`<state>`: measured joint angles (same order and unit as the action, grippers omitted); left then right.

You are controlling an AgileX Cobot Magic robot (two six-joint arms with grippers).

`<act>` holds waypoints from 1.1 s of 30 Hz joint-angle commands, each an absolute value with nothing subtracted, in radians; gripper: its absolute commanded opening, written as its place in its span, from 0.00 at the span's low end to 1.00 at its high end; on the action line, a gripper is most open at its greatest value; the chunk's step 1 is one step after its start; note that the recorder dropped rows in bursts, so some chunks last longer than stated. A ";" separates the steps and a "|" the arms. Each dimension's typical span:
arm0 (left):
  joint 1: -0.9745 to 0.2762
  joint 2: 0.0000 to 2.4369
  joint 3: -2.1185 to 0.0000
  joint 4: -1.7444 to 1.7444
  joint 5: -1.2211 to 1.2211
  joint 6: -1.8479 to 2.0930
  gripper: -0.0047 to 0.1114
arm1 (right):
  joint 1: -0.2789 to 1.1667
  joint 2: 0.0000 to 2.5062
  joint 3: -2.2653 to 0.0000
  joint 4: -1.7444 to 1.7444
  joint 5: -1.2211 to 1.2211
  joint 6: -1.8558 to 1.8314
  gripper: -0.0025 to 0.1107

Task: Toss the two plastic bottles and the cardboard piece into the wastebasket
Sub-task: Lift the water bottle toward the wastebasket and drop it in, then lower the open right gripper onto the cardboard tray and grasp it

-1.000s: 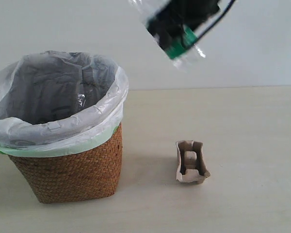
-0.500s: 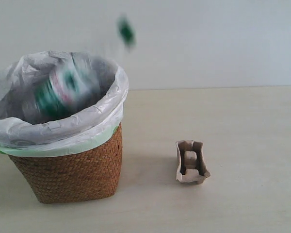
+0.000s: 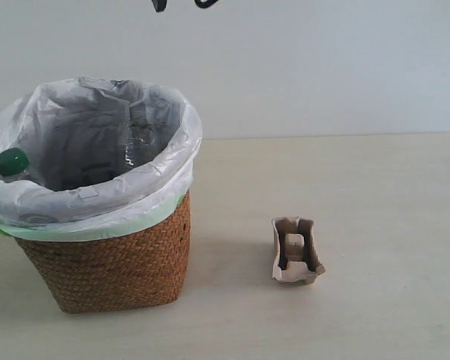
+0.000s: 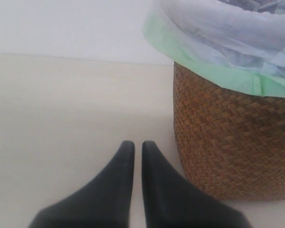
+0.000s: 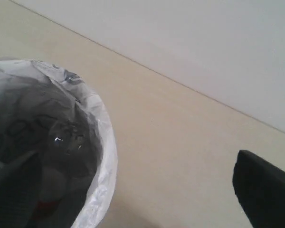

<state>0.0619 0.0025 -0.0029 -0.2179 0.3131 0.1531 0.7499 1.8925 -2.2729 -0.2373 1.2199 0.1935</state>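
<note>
In the exterior view, the wastebasket (image 3: 109,262) is sitting at the left of the frame. A bottle (image 3: 12,163) is poking its green cap up inside the wastebasket's left rim, against the bag (image 3: 135,199). The cardboard piece (image 3: 295,250) is lying alone on the table (image 3: 390,225), right of centre and well apart from the wastebasket, open side up. Two dark scraps are showing at the top edge, too little to read.

In the left wrist view, the left gripper (image 4: 137,145) is hanging low over bare table, its jaws pressed nearly together and holding nothing, with the wastebasket's woven wall filling the right of the frame.

In the right wrist view, the wastebasket's mouth is lying at the lower left, and a reddish smudge deep inside is too blurred to name. One finger of the right gripper (image 5: 265,197) is showing at the lower right, and the gripper is wide open.

The cardboard piece is looking light, rough and easily crushed. I would pinch gently across its two raised sides, or over one wall.
</note>
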 commanded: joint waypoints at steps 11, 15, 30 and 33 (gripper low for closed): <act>0.065 0.000 0.000 -0.216 0.310 0.144 0.09 | 0.464 1.886 -1.772 -0.188 1.221 0.409 0.90; 0.065 0.000 0.000 -0.216 0.310 0.144 0.09 | 0.388 1.886 -1.661 -0.072 1.221 0.380 0.90; 0.065 0.000 0.000 -0.216 0.310 0.144 0.09 | 0.424 2.056 -1.465 0.167 0.934 0.238 0.90; 0.065 0.000 0.000 -0.216 0.310 0.144 0.09 | 0.427 2.086 -1.465 0.085 0.920 0.280 0.90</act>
